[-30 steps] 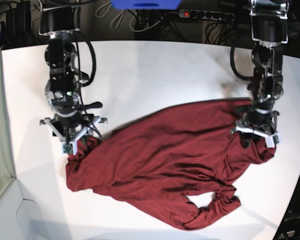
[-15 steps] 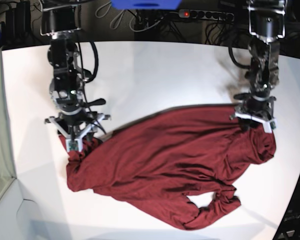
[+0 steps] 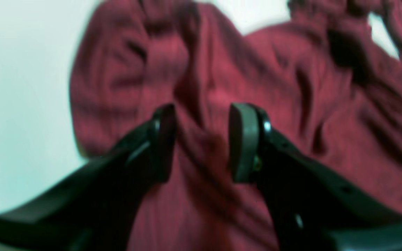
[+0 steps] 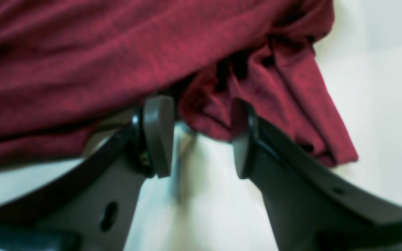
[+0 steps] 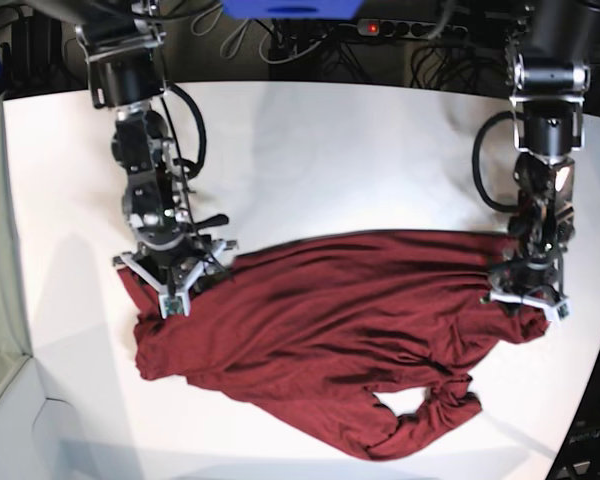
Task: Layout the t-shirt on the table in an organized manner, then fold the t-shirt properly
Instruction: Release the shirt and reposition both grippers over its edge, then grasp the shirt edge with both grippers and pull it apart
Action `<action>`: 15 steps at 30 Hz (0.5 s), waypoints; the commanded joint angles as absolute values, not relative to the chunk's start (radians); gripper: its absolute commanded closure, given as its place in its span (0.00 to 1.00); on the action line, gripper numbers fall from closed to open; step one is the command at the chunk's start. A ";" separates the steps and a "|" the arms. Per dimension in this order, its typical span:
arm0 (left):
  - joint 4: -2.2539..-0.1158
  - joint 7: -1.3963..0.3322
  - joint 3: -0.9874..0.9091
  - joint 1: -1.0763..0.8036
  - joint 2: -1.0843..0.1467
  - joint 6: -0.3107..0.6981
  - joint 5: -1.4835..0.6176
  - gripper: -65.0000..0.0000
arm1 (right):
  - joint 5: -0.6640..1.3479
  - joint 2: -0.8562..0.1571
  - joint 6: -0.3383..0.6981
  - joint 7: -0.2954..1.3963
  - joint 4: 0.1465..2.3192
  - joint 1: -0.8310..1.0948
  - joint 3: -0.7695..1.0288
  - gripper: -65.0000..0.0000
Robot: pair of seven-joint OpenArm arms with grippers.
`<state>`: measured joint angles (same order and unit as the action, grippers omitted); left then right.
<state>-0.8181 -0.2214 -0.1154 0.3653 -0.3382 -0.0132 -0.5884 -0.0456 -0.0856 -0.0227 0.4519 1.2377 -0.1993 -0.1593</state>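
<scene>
The maroon t-shirt [image 5: 330,330] lies crumpled across the white table [image 5: 330,150], its far edge nearly straight between my two grippers. At the shirt's left end in the base view, my right gripper [image 5: 170,290] points down. In the right wrist view its fingers [image 4: 157,136] stand a little apart, with a bunch of t-shirt [image 4: 204,118] showing between the tips of the right gripper [image 4: 201,137]. My left gripper [image 5: 525,298] is part open over the shirt's right end. The left wrist view is blurred. There, folds of the t-shirt [image 3: 291,87] run into the gap of the left gripper [image 3: 202,143].
A power strip [image 5: 410,30], cables and a blue object [image 5: 290,8] sit behind the table's far edge. The table's curved right edge [image 5: 585,400] runs close to the shirt's lower right bundle [image 5: 430,420]. Bare tabletop shows beyond the shirt and along the left.
The arm on the base view's right went back, then came forward, and the shirt's far edge dropped forward and straightened. The other gripper shifted slightly right and forward, and a flap now shows to its left.
</scene>
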 commanded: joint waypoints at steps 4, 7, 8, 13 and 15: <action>-0.828 -0.193 -0.120 0.427 -0.341 -0.004 -0.515 0.62 | -0.047 -0.091 -0.019 0.417 1.218 -0.255 -0.157 0.58; -0.826 -0.193 -0.124 0.449 -0.320 -0.004 -0.473 0.62 | -0.047 -0.091 -0.019 0.381 1.173 -0.272 -0.157 0.58; -0.829 -0.193 -0.125 0.449 -0.315 -0.004 -0.467 0.62 | -0.047 -0.093 -0.019 0.374 1.162 -0.274 -0.157 0.58; -0.822 -0.193 -0.125 0.449 -0.308 -0.004 -0.463 0.62 | -0.047 -0.091 -0.019 0.366 1.095 -0.277 -0.157 0.59; -0.822 -0.193 -0.125 0.449 -0.306 -0.004 -0.463 0.62 | -0.047 -0.091 -0.019 0.366 1.096 -0.269 -0.157 0.68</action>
